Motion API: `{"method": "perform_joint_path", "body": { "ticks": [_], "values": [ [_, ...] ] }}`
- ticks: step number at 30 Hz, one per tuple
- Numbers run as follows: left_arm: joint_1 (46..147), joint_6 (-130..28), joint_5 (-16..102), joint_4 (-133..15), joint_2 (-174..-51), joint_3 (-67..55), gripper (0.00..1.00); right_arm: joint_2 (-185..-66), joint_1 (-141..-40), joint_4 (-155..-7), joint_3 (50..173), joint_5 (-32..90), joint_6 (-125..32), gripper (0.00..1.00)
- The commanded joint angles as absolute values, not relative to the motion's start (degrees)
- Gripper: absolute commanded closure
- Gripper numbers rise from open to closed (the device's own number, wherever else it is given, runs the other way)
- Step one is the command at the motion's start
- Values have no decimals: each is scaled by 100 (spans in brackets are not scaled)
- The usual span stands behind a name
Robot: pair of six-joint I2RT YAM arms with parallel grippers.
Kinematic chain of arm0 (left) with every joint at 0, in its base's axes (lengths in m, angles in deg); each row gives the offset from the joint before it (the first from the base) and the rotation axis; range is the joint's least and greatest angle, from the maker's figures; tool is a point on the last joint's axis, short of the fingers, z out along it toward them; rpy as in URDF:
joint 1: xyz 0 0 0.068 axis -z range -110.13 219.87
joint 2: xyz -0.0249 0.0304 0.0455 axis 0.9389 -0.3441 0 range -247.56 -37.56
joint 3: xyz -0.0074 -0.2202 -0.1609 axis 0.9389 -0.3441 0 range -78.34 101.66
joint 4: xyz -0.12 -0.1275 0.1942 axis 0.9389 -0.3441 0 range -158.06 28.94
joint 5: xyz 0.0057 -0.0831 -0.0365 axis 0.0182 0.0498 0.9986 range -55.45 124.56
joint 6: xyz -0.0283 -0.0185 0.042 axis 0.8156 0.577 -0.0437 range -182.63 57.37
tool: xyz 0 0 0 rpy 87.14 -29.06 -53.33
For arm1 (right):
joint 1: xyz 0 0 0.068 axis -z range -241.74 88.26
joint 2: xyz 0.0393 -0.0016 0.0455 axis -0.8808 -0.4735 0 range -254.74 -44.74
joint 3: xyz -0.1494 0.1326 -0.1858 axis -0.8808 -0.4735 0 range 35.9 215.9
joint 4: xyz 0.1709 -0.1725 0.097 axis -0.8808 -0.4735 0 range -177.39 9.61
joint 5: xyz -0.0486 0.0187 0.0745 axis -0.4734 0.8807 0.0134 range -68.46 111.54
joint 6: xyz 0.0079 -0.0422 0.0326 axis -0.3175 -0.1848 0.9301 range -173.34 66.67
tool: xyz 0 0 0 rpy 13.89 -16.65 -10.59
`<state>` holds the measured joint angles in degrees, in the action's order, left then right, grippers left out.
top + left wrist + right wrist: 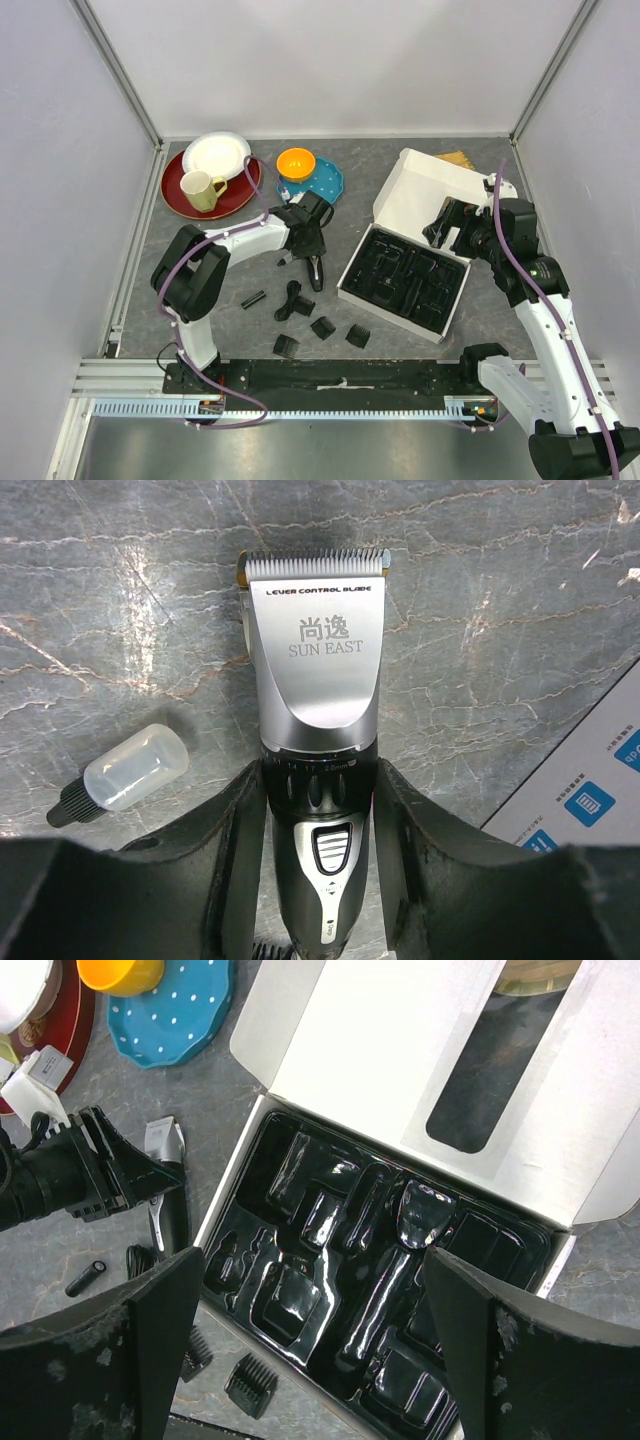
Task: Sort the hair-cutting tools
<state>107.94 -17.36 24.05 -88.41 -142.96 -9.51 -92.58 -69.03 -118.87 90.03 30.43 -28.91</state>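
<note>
The black-and-silver clipper [318, 680] lies on the grey table, blade pointing away from the wrist. My left gripper [320, 820] is shut on its dark handle, a finger touching each side. In the top view the clipper [316, 272] sits left of the box, under the left gripper [308, 240]. Several black comb attachments [323, 327] lie near the front, with a short black cylinder [253, 299] and the coiled cord [290, 298]. My right gripper [312, 1260] is open and empty, hovering over the black moulded tray [380, 1260]; it also shows in the top view [440, 225].
The white box [430, 190] stands open at the right with its tray [405, 280]. A clear oil bottle [130, 770] lies beside the clipper. A red plate [180, 195], white plate [215, 150], mug [200, 190], orange bowl [296, 163] and blue plate [322, 183] sit at the back left.
</note>
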Motion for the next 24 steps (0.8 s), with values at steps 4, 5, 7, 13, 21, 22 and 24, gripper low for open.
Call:
{"method": "perform_joint_path", "body": {
  "ticks": [4,5,7,13,21,22,24],
  "values": [
    [10898,-2254,2216,-8892,-13935,-733,94,-9176,-6904,-11845,9356,3086,-2724,2],
    [10959,-2316,2242,-8848,-13847,-742,96,-9150,-6921,-11845,9382,3103,-2706,2],
    [11039,-2544,2400,-8752,-13549,-777,97,-9115,-6921,-11827,9435,3200,-2679,2],
    [11434,-2914,3129,-8084,-12845,-856,98,-8834,-6921,-11836,9751,3262,-2548,2],
    [12216,-3512,4096,-6766,-12729,-768,98,-8184,-6921,-12100,10462,2999,-2240,2],
    [12356,-3556,4132,-6574,-12825,-698,98,-8096,-6912,-12091,10507,2937,-2170,2],
    [12471,-3626,4167,-6440,-13141,-593,98,-7876,-6921,-12100,10647,2832,-2126,2]
  ]
}}
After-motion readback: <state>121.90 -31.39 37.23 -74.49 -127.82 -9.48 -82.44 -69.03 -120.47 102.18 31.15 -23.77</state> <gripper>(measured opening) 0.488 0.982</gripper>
